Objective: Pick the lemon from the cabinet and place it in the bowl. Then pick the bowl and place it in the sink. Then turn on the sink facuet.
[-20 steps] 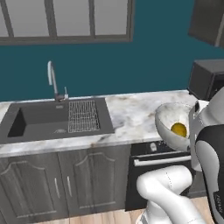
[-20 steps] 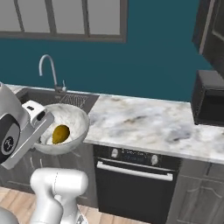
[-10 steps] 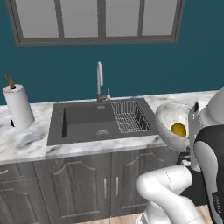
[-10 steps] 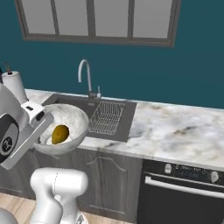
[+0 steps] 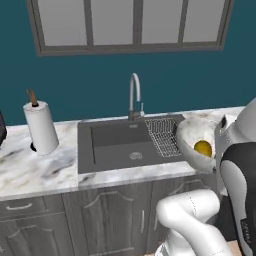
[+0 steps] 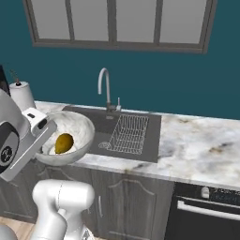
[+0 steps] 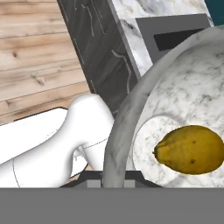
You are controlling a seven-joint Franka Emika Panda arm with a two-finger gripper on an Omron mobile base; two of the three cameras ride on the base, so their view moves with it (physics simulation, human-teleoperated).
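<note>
1. Lemon (image 5: 203, 148) lies inside the bowl (image 5: 189, 142), low against its inner wall.
2. Bowl is held in the air, tilted, off the counter's front edge, in front of the sink (image 5: 120, 145).
3. Gripper (image 7: 114, 177) is clamped shut on the bowl's rim; fingertips are hidden behind it.
4. Sink basin is bare; faucet (image 5: 134, 95) stands behind it, paper towel roll (image 5: 40, 127) well apart.
</note>
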